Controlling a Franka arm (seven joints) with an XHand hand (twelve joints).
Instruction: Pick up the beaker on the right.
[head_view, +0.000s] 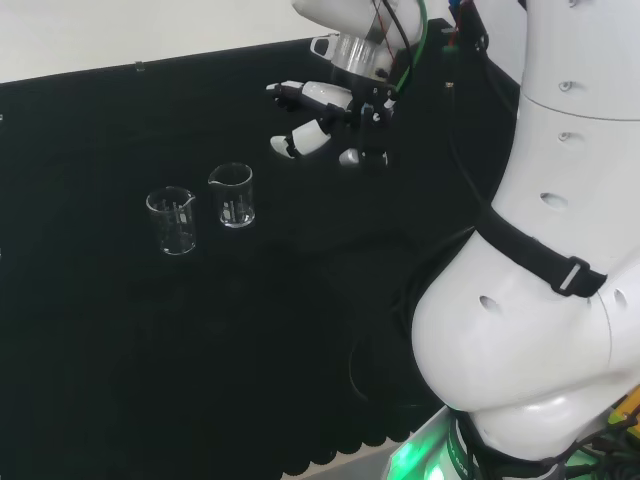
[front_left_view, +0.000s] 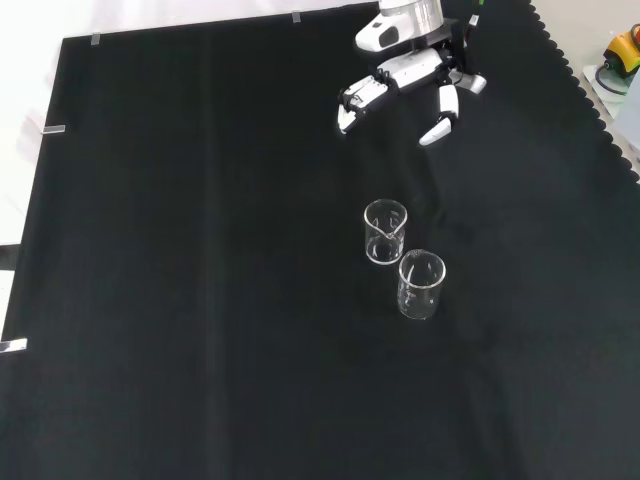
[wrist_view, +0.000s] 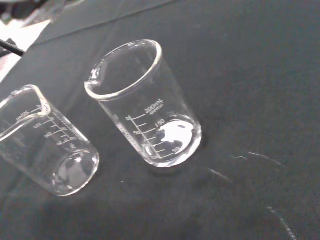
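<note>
1. The step in hand is the approach. The hand (head_view: 325, 120) hangs above the black cloth (head_view: 120, 380) with nothing in it, its fingers (front_left_view: 362, 95) spread apart and only lightly bent, the thumb (front_left_view: 440, 118) set off to one side.

2. Two clear, empty beakers stand upright on the cloth, just beside each other without touching, both well apart from the fingertips.

3. In the head view the beaker on the right (head_view: 231, 195) is the one closer to the fingers; the other beaker (head_view: 171, 221) stands beyond it, farther from the hand. In the front view the same nearer beaker (front_left_view: 385, 231) lies straight ahead of the fingertips, its neighbour (front_left_view: 421, 285) behind it.

4. The wrist view looks down on the nearer beaker (wrist_view: 145, 105), spout turned toward its neighbour (wrist_view: 45, 142).

5. My judgement: the next move calls for lowering the hand toward the nearer beaker, keeping fingers and thumb wide enough to pass on either side of its wall.

6. The small gap between the beakers is the risk; a finger on that side could knock the neighbour.
</note>
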